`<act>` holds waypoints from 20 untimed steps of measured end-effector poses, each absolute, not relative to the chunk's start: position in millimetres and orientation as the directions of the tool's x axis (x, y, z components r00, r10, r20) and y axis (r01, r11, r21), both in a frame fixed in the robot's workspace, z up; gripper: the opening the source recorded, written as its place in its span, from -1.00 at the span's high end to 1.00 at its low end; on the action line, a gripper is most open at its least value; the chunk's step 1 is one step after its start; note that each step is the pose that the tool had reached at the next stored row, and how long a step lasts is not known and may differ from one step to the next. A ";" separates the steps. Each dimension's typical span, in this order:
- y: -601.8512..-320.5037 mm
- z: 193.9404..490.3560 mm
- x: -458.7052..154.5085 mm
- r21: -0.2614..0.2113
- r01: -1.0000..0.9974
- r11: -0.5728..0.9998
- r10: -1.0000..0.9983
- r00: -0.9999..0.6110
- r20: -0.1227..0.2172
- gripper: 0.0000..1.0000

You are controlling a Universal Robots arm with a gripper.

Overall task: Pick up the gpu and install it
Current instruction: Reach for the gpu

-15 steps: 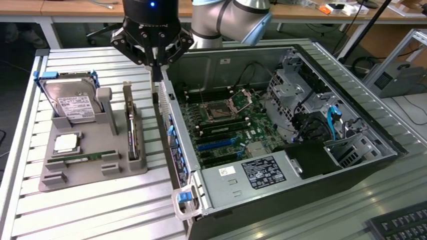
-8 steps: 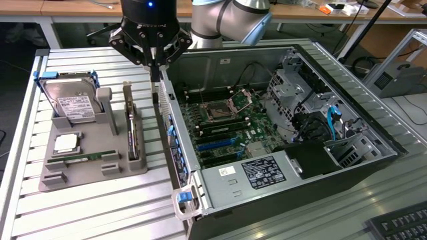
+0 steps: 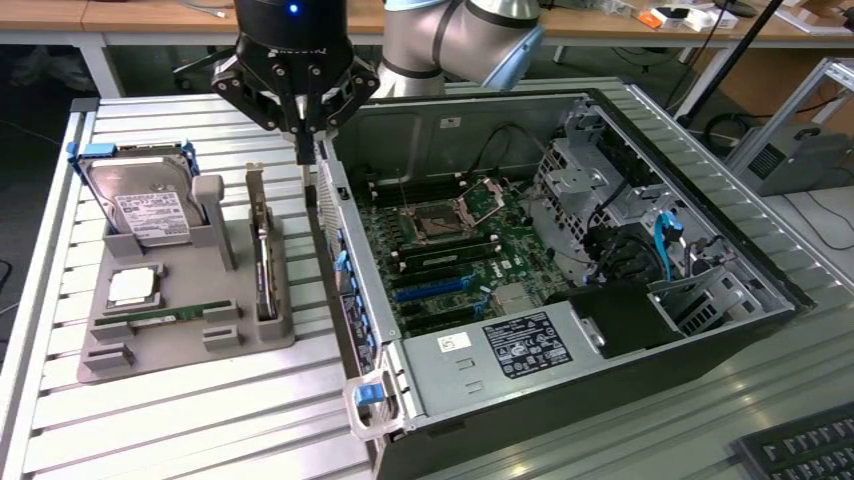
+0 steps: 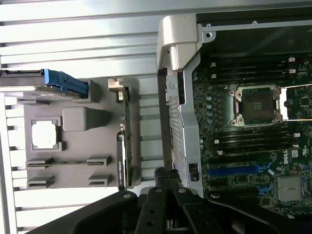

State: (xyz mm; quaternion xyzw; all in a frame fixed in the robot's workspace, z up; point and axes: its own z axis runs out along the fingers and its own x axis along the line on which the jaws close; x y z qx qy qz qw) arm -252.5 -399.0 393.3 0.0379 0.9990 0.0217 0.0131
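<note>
The gripper (image 3: 308,152) is shut tight and holds nothing. Just below and beside it, the gpu (image 3: 264,255) stands on its edge in a gray holder (image 3: 180,345), likely so it is easy to grab.

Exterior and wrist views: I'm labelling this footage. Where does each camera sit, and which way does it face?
Exterior view: off the arm, raised, looking down on the computer case, tray, gpu; arm and gripper show.
Wrist view: on the wrist, looking down past its shut fingers at the case edge.
Shared: gpu, tray, case.
</note>
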 end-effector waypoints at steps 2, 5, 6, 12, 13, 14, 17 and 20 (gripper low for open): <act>-399.0 393.4 -254.3 0.044 0.075 0.996 0.076 -0.997 -0.024 0.79; -398.9 393.3 -256.4 0.044 0.075 0.996 0.076 -0.997 -0.025 0.79; -398.9 393.3 -256.6 0.044 0.075 0.996 0.076 -0.997 -0.025 0.79; -399.0 393.3 -258.4 0.044 0.075 0.996 0.076 -0.997 -0.024 0.79; -398.9 393.3 -258.7 0.044 0.075 0.996 0.076 -0.997 -0.024 0.79; -398.9 393.3 -259.1 0.044 0.075 0.996 0.076 -0.997 -0.024 0.79; -398.9 393.3 -259.5 0.044 0.075 0.996 0.076 -0.997 -0.025 0.79; -399.0 393.3 -260.3 0.044 0.075 0.996 0.076 -0.997 -0.024 0.79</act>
